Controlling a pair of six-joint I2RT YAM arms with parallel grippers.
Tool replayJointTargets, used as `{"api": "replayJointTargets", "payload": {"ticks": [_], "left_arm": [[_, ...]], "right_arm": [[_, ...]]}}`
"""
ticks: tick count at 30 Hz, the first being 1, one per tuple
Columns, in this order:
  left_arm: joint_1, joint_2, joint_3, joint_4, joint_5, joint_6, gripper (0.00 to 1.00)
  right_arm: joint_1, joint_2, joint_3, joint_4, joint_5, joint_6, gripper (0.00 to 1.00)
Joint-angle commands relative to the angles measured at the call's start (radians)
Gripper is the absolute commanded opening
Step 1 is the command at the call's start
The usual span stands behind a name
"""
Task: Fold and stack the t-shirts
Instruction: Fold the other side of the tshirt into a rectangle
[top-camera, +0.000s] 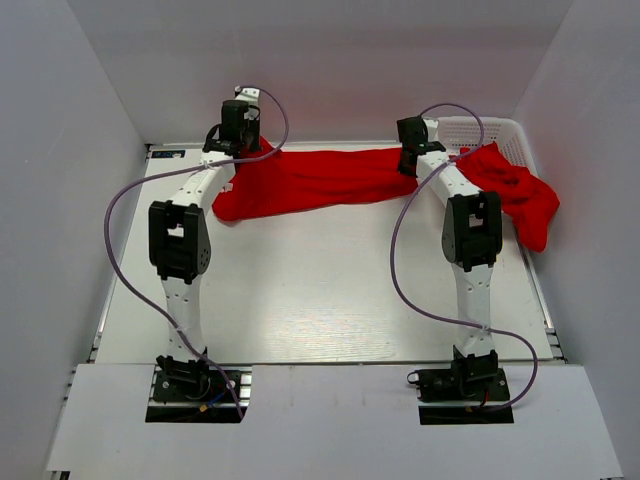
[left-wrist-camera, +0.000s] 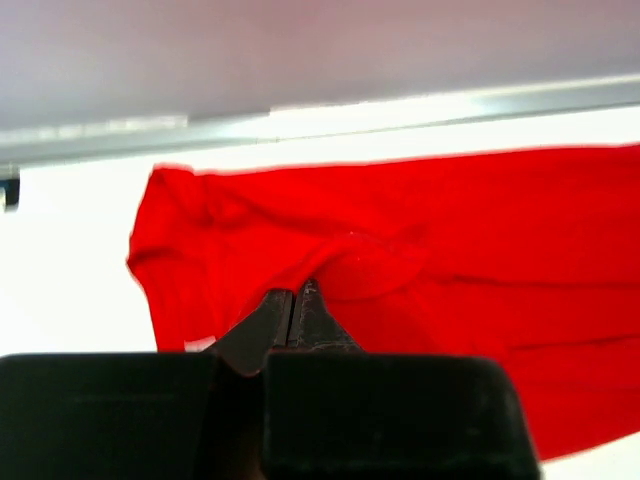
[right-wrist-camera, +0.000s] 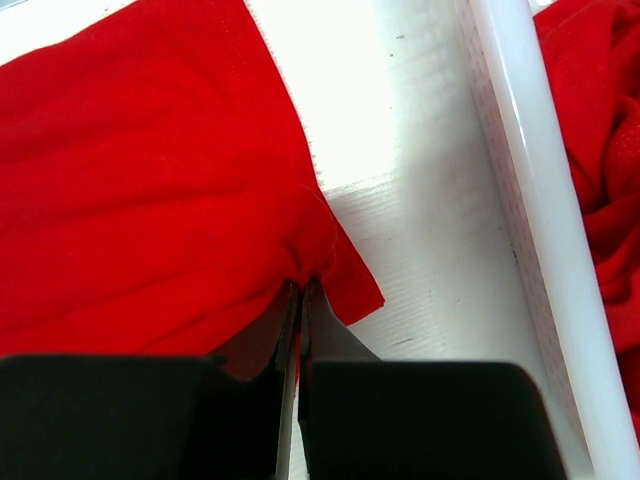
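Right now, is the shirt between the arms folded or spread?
Spread: the t-shirt stretches between the left hand and right hand, each pinching an edge.

White lattice basket (top-camera: 487, 127) at far-right corner of white table (top-camera: 320, 300); plain white walls (top-camera: 320, 60) on 3 sides

A red t-shirt (top-camera: 320, 180) is being held stretched along the far side of the tabletop (top-camera: 320, 290), one end being gripped by the left claw (top-camera: 243, 148) and the other by the right claw (top-camera: 411, 162). A heap of red t-shirts (top-camera: 520, 195) is being draped over the near rim of the white basket (top-camera: 490, 127) at the far right.
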Motion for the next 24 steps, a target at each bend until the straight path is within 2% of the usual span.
{"api": "replayJointTargets", "payload": {"ticks": [1, 13, 24], "left_arm": [[0.009, 0.034, 0.095, 0.081, 0.087, 0.076, 0.0], [0.037, 0.124, 0.117, 0.179, 0.078, 0.107, 0.0], [0.075, 0.222, 0.17, 0.36, 0.217, 0.127, 0.0]], "right_arm": [[-0.012, 0.016, 0.048, 0.031, -0.001, -0.011, 0.0], [-0.028, 0.061, 0.102, 0.043, -0.01, 0.009, 0.0], [-0.046, 0.093, 0.116, 0.03, -0.047, 0.023, 0.0]]}}
